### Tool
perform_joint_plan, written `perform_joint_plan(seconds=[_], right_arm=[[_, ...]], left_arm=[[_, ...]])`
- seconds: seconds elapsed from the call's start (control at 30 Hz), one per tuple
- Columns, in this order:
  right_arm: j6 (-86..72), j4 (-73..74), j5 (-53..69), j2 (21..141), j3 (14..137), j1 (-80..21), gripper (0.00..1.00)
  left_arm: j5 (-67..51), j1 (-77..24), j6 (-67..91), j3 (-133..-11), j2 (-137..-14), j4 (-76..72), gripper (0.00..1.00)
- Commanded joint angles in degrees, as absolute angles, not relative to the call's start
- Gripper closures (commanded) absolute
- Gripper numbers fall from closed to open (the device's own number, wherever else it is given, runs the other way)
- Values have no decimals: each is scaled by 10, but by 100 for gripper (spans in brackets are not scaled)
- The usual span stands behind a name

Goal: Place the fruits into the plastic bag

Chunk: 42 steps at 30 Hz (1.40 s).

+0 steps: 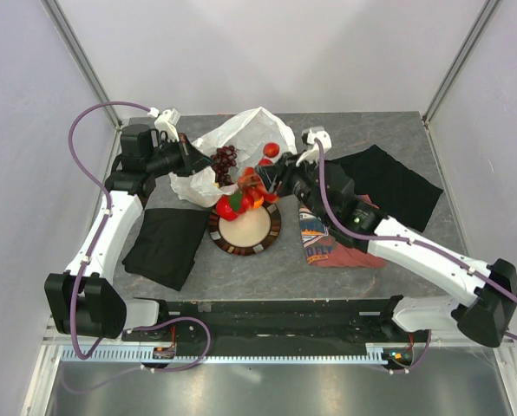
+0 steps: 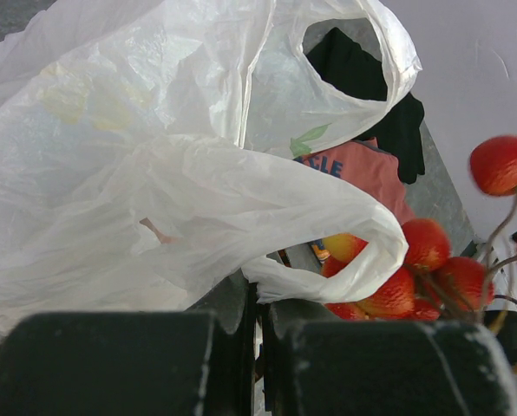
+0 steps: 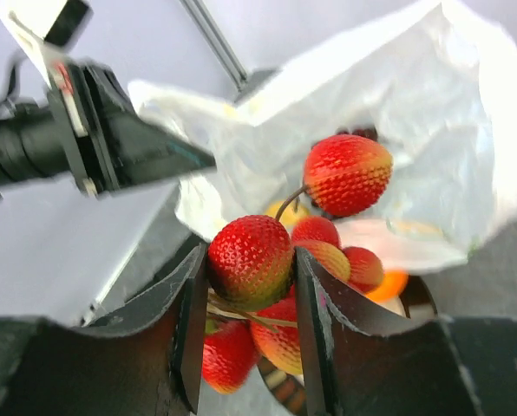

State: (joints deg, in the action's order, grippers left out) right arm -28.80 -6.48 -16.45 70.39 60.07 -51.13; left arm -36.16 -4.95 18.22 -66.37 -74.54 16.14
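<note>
The plastic bag (image 1: 241, 134) lies at the back middle of the table, its mouth facing the plate. My left gripper (image 1: 189, 160) is shut on the bag's handle loop (image 2: 345, 277) and holds the mouth up. The dark grape bunch (image 1: 225, 160) lies in the mouth. My right gripper (image 1: 265, 178) is shut on a cluster of small red-yellow fruits (image 3: 250, 256) on stalks, held above the plate's far rim next to the bag (image 3: 397, 113). One fruit of the cluster (image 3: 347, 173) stands higher, against the bag. An orange fruit (image 3: 389, 284) shows behind the cluster.
The round beige plate (image 1: 245, 232) sits in front of the bag. A red printed T-shirt (image 1: 328, 244) lies right of it under the right arm. Black cloths lie at the front left (image 1: 166, 244) and back right (image 1: 389, 184).
</note>
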Motion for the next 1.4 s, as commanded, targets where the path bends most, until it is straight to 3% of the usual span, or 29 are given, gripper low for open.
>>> perform_joint_plan(seconds=[0.0,0.2,0.57,0.83,1.0,1.27,1.33,1.37], right_arm=[[-259,-90,-132,757,683,-472,100],[-261,-105,-75,867,774,-416,100],[-288,-130,-28,1049,908,-402,100],[-366,-194,21,1099,919,-413,100],[-374,-158,38,1162,956,-417,100],[-371,-127,-9,1170,923,-424,100],[-366,-120,-18,1164,918,-423,96],[-363,-118,-18,1158,917,-424,88]], left_arm=[[-375,-47,196,-680,-744,149,98],[-374,-47,194,-679,-743,149,98],[-375,-46,194,-680,-745,149,98],[-377,-44,196,-680,-747,149,98],[-377,-44,196,-680,-746,149,98],[-375,-43,195,-679,-749,149,99],[-375,-42,195,-679,-748,149,98],[-375,-42,195,-680,-748,149,98]])
